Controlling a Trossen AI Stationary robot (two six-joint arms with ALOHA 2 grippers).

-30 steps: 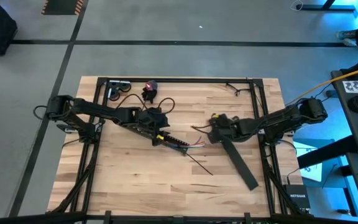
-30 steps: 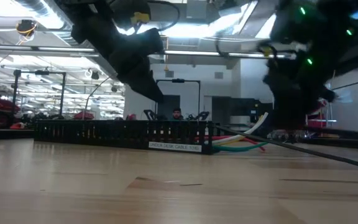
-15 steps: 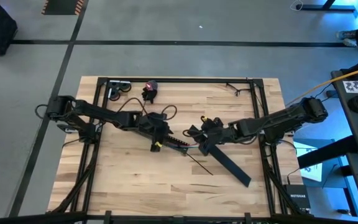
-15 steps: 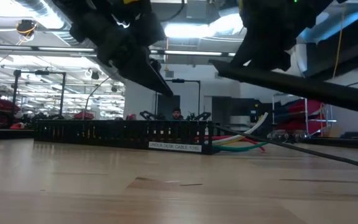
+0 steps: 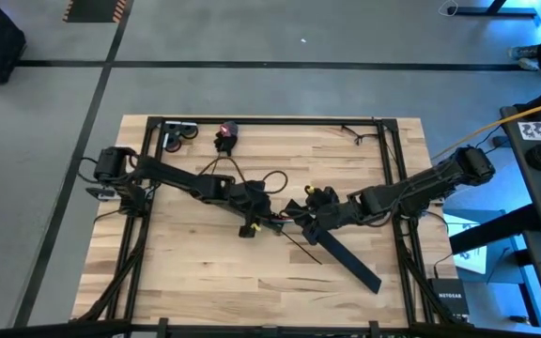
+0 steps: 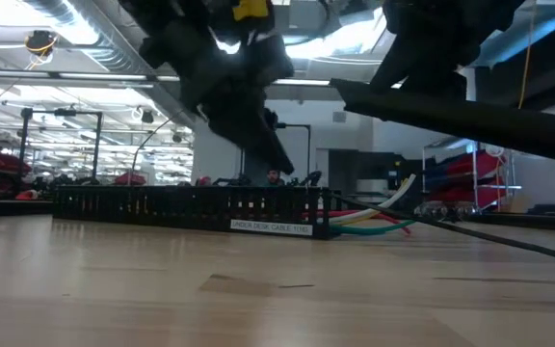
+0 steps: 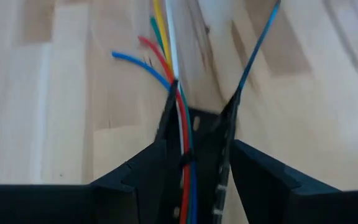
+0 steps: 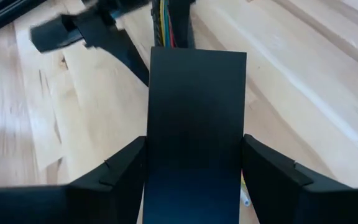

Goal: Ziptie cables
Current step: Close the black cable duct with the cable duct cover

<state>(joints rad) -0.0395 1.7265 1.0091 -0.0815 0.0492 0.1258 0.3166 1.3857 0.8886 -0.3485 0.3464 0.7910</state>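
A: How far along can the work be judged to be?

B: Partway, it would seem. A dark band, possibly a tie, is seen across the cables. They are laid in a black slotted channel near the middle of the desk, their free coloured ends spilling out of its end. A thin dark strip, possibly a zip-tie, is seen running out from them at the channel's end, raised off the wood there. The tying itself is judged still to be finished.

A: What is held by each arm?

B: The left gripper is placed at the channel's end, its jaws part open with the channel and wires between them; whether the channel is actually clamped cannot be told. The right gripper is closed on a long flat black bar, which is carried clear of the desk in the low view and reaches back toward the desk's near right side in the high view.

A: Which way are the cables pointed?

B: In the high view the long axis is run roughly left to right across the desk, tilted slightly, with the loose ends toward the right arm. In the low view the white, red and green ends are fanned out of the channel's right end, resting on or just above the wood.

A: And what is left?

B: The bar would probably have to be set somewhere, and the strip cinched.
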